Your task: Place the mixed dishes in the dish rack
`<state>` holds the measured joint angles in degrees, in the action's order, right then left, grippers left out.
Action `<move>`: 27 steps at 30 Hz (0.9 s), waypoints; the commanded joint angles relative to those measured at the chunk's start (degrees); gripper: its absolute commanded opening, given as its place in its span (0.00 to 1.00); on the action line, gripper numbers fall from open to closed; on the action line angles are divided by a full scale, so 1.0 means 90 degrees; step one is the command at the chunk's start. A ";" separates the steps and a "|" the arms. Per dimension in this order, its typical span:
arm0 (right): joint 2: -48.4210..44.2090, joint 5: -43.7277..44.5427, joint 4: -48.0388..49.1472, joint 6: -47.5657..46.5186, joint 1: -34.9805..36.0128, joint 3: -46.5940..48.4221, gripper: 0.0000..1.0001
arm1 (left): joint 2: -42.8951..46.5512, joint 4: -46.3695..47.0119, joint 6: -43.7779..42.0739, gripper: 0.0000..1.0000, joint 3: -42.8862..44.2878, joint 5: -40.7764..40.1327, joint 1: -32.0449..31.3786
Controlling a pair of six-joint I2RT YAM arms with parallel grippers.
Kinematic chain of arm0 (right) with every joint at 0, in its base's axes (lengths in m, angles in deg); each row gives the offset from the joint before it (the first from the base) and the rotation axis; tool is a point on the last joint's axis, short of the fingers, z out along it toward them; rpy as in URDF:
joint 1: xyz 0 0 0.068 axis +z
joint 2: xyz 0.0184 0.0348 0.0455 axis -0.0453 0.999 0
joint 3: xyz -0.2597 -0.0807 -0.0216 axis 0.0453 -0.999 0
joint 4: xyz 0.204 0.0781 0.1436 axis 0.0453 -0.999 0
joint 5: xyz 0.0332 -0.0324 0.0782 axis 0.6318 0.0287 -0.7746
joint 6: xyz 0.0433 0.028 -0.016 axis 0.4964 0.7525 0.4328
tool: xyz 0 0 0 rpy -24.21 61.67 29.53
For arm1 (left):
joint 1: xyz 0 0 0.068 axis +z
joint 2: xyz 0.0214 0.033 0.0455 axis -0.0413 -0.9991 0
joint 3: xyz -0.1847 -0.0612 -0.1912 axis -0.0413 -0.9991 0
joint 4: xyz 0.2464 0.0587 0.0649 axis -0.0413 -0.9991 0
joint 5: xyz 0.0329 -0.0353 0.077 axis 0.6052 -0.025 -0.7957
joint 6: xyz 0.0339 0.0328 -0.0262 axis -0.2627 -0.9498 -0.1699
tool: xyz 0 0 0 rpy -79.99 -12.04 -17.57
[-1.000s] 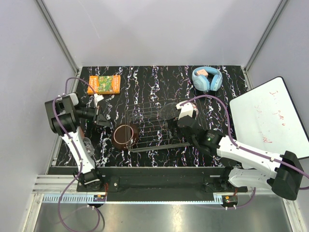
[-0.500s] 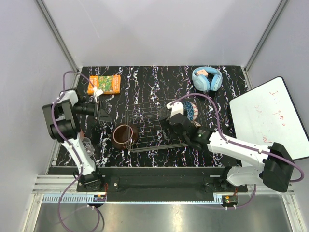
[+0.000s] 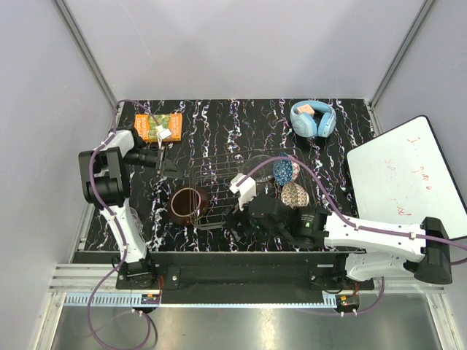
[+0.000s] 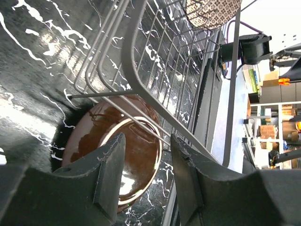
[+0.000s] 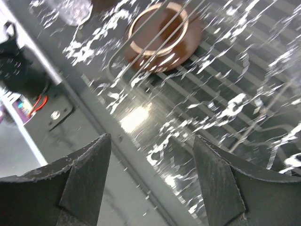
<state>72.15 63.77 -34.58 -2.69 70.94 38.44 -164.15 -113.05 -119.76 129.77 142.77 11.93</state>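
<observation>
Jaws are hanging open, empty, on left gripper (image 4: 146, 143) and right gripper (image 5: 151, 141); I am lining up for the brown bowl (image 3: 188, 206).

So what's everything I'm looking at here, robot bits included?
dish rack: one, dark wire, mid-table
bowl: one, glossy reddish-brown, rack's near-left corner
blue patterned bowl: one, blue, rack's right end
beige patterned bowl: one, beige, beside the blue one
clear glassware: one, transparent, left of reddish-brown bowl
book: one, orange-green, far-left corner
headphones: one pair, light blue, far right
whiteboard: one, white, right side
left end effector: one, black, open, left of the rack
right end effector: one, black, open, above the rack
</observation>
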 commanded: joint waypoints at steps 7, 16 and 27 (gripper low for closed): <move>0.0004 -0.0829 0.0023 0.0872 0.0062 -0.0725 0.73 | 0.0086 -0.1309 -0.0050 0.45 0.0113 0.0530 -0.0651; 0.0697 -0.0605 0.0560 0.0716 0.0052 -0.0795 0.74 | 0.0086 -0.1318 -0.0391 0.45 -0.0619 0.0335 -0.0906; 0.1176 -0.0907 0.0541 0.0658 -0.1323 -0.0521 0.69 | 0.0622 -0.1309 -0.0655 0.46 -0.1304 -0.0397 -0.0429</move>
<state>82.24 52.60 -32.18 4.72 65.76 31.07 -161.73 -115.32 -121.85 119.41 146.09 5.62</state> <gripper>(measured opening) 0.694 0.453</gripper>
